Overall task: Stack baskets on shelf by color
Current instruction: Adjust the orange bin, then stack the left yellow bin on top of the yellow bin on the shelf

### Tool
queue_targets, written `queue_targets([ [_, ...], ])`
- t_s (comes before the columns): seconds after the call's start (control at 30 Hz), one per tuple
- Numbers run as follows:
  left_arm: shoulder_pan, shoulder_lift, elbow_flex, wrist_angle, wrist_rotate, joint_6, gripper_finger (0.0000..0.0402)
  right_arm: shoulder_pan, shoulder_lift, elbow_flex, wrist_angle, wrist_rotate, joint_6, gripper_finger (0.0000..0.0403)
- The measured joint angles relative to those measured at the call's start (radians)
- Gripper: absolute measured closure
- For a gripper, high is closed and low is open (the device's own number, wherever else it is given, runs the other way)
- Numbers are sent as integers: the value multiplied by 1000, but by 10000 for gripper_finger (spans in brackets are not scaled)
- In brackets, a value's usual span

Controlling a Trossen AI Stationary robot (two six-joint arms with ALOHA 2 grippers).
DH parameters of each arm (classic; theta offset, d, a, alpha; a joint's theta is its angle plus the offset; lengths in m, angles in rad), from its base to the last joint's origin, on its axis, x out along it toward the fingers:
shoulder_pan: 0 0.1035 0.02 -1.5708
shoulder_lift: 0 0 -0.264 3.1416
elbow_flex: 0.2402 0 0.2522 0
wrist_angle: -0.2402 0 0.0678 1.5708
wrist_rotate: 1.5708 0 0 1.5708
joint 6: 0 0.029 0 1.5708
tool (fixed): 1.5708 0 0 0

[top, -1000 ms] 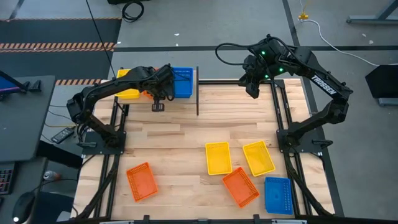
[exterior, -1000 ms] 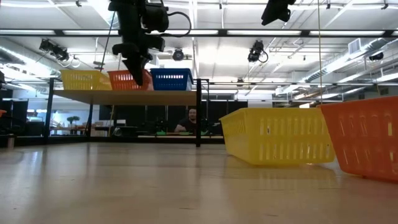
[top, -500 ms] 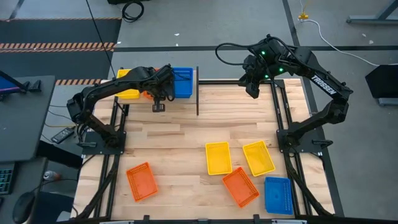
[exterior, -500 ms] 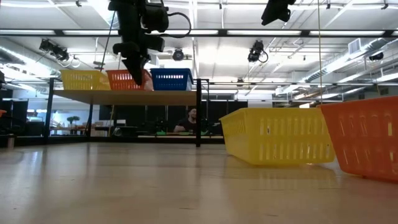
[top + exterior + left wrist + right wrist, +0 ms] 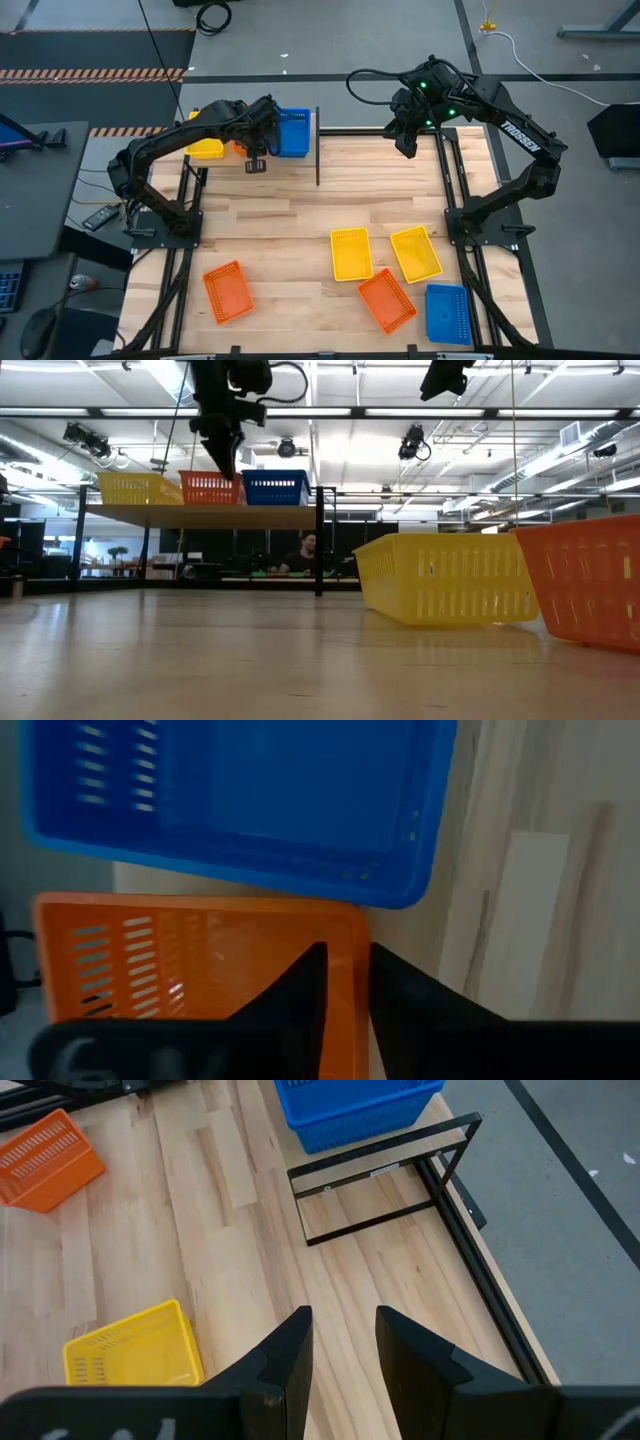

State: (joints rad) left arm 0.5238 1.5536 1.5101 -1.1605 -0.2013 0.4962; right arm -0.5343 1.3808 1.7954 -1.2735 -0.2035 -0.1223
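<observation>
On the shelf point(image 5: 200, 515) at the table's far left stand a yellow basket point(image 5: 135, 488), an orange basket point(image 5: 200, 960) and a blue basket point(image 5: 250, 810), side by side on their bottoms. My left gripper point(image 5: 345, 990) hangs open just over the orange basket's rim point(image 5: 210, 475), one finger on each side of its wall, pointing steeply down. My right gripper point(image 5: 343, 1345) is open, holds nothing, and hangs high over the table's far right point(image 5: 405, 143).
On the tabletop lie two yellow baskets point(image 5: 351, 253) point(image 5: 415, 252), an orange basket point(image 5: 386, 300) and a blue basket point(image 5: 447, 313) at the near right. Another orange basket point(image 5: 228, 291) lies near left. The shelf's black leg frame point(image 5: 380, 1190) stands mid-far.
My left gripper has risen: its fingertips reached down over the orange basket's front before and now stand at its rim. The orange basket stays on the shelf between the yellow and the blue one.
</observation>
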Motion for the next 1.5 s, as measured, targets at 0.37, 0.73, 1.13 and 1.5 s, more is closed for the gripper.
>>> queue_targets([
  [0.37,-62,0,40,-157,10,-33,303,0,0,0,0,0,0,284],
  [0.73,-5,0,36,-233,-4,-41,307,0,0,0,-43,0,-1,284],
  [1.13,10,0,35,-304,25,-42,308,0,0,0,-47,0,8,284],
  [1.5,-55,-16,35,-406,21,-208,343,0,0,0,-49,0,128,284],
])
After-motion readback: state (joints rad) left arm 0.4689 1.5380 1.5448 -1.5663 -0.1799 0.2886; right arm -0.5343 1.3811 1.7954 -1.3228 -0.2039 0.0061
